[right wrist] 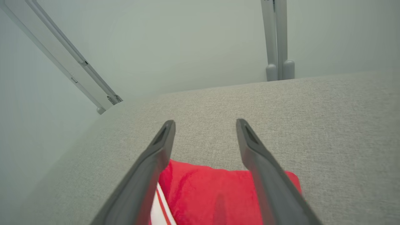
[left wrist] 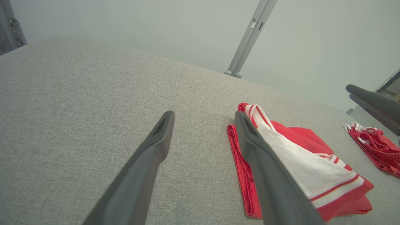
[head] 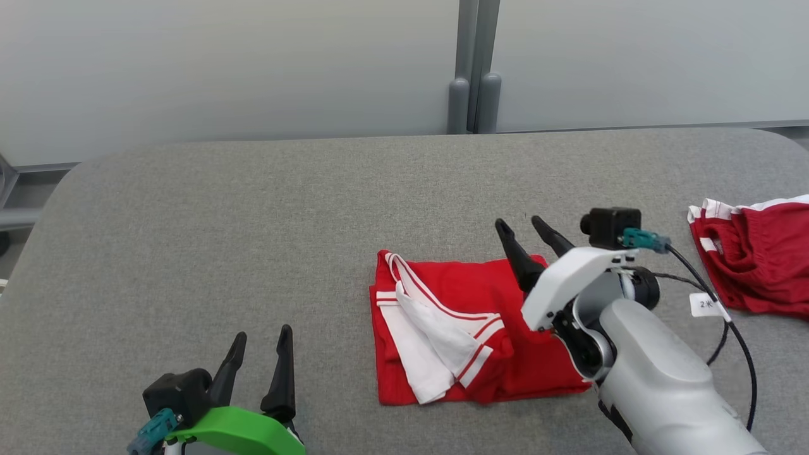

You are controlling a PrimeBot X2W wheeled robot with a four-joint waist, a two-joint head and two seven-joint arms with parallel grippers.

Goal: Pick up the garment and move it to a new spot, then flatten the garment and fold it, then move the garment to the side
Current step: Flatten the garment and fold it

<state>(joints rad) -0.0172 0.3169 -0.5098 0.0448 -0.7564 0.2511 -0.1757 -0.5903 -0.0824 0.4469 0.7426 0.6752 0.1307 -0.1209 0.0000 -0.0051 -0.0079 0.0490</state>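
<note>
Here, nearest us, the left gripper hovers, jaws apart, over the grey worktop. Beyond lies the folded red-and-white garment, mid-worktop; the right gripper, jaws likewise apart and empty, hangs above its far edge. We judge the cloth light, soft and limp: pinch all layers at a folded edge, lest it unfold. Farther right lies a second red garment.

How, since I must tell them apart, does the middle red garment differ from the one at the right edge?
The middle garment is folded into a flat rectangle; the right-edge garment lies bunched. The middle garment shows a broad white panel; the right-edge garment only white trim. Both are red, on the table.
</note>
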